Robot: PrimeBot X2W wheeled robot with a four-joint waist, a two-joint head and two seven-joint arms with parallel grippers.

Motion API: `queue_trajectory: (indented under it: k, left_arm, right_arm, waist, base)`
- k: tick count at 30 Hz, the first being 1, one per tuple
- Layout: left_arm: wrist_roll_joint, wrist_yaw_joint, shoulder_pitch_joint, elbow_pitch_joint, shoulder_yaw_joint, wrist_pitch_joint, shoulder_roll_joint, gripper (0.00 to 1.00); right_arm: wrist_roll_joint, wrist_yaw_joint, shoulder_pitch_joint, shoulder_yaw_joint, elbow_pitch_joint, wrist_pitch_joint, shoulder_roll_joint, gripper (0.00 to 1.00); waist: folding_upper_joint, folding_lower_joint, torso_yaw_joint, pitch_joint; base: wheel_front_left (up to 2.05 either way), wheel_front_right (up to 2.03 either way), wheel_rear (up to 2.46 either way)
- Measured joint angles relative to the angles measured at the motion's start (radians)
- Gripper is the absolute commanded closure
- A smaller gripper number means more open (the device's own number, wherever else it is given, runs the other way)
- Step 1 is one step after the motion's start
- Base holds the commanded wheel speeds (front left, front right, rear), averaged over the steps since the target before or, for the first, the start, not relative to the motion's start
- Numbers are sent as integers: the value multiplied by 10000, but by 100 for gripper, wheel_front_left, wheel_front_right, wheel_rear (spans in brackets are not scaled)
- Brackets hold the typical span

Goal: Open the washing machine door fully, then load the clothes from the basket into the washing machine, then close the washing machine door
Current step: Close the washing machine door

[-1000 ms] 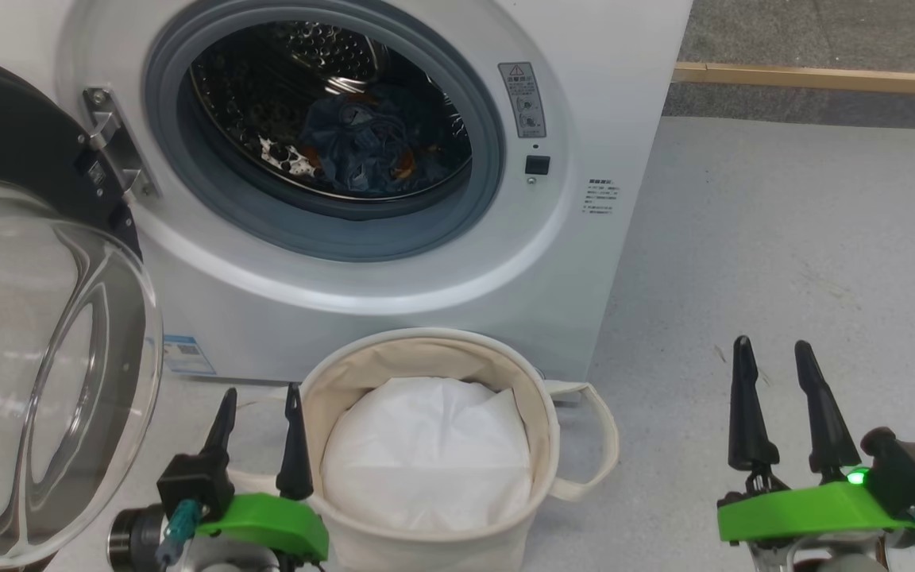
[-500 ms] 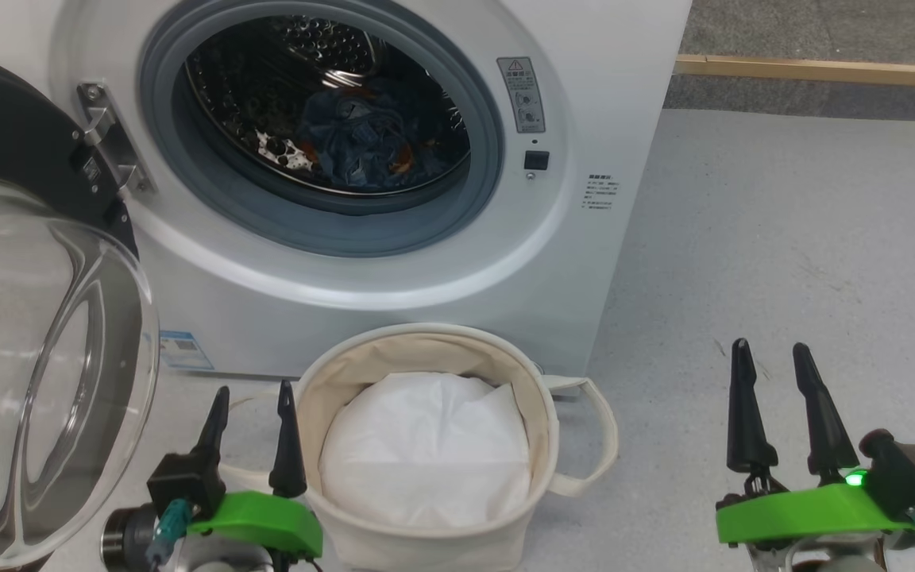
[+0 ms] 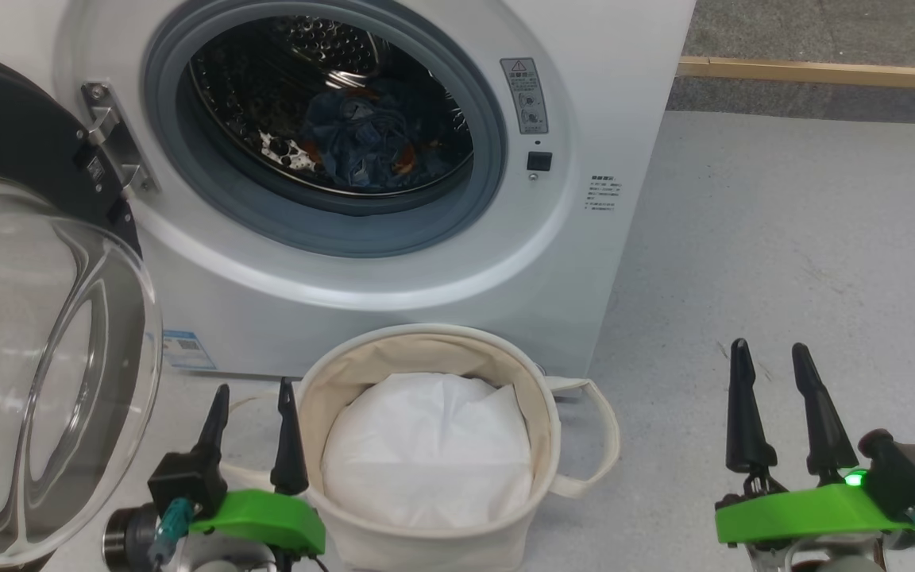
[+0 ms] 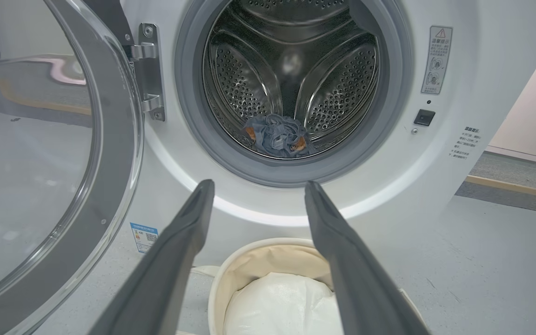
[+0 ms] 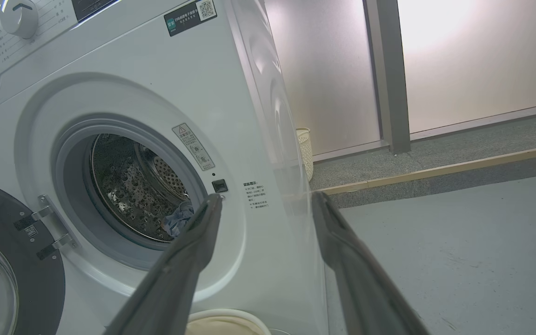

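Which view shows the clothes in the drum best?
Head view: the clothes appear largest, unobstructed. Left wrist view shows them smaller; in the right wrist view a finger hides part.

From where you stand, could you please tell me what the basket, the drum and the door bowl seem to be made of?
Basket: probably cream canvas, matt; its wall is soft and creased. Drum: likely stainless steel, shiny and perforated, with bright reflections. Door bowl: clear and glossy, glass or perhaps plastic; the floor shows through it.
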Motion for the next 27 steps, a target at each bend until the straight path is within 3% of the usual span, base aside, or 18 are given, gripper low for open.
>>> queue_trajectory:
  k: [11, 22, 27]
  left_arm:
    - [-84, 276, -3, -4, 4, 0, -10, 0]
    - [-84, 339, -12, -40, -2, 0, -27, 0]
    - [456, 439, -12, -59, -12, 0, -23, 0]
  right_arm:
    - [71, 0, 0, 19, 12, 0, 0, 0]
    - [71, 0, -13, 31, 48, 0, 2, 0]
    - [82, 0, -13, 61, 52, 0, 4, 0]
  waist:
    - [0, 0, 11, 70]
    - [-1, 0, 10, 224]
    - [-1, 0, 18, 282]
  base:
    - [-82, 30, 51]
    - [-226, 142, 84]
    - [-219, 167, 53]
